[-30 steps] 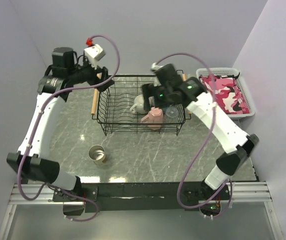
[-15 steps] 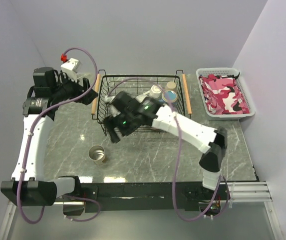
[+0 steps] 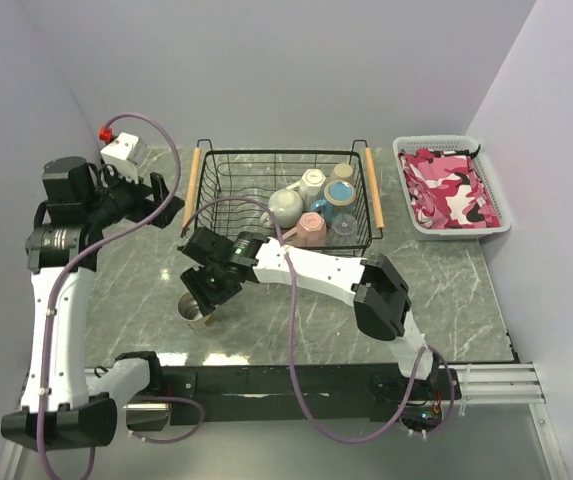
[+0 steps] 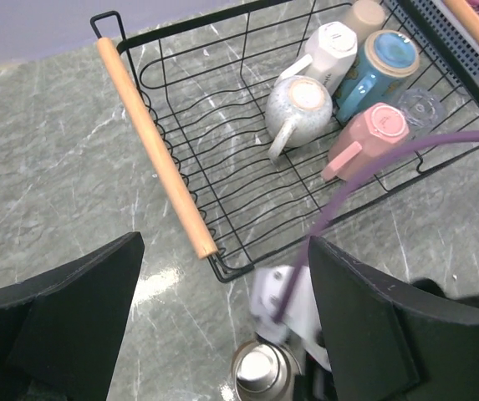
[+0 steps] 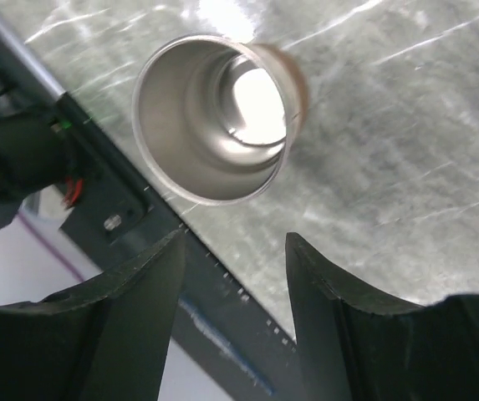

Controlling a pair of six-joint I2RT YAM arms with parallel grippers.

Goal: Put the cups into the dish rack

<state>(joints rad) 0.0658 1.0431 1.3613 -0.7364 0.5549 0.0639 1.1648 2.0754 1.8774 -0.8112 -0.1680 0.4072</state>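
Note:
The black wire dish rack point(image 3: 231, 200) with wooden handles stands at the back middle of the table. It holds two white mugs point(image 3: 286, 207), a pink mug point(image 3: 311, 229), a blue mug point(image 3: 339, 194), a tan cup point(image 3: 343, 172) and a clear glass point(image 3: 344, 228). The steel cup point(image 3: 194, 314) stands upright on the table in front of the rack's left corner. My right gripper point(image 3: 206, 298) hovers just above it, open and empty. In the right wrist view the steel cup point(image 5: 218, 117) lies just beyond the right gripper point(image 5: 235, 238). My left gripper point(image 4: 222, 251) is open and empty, high to the left of the rack point(image 4: 222, 167).
A white plastic basket point(image 3: 496, 190) with pink camouflage cloth stands at the back right. The black rail point(image 3: 296, 375) of the table's front edge lies close in front of the steel cup. A purple cable point(image 4: 364, 180) crosses the left wrist view.
My right arm has swung from above the rack leftward and down to the steel cup. My left arm has drawn back left, away from the rack.

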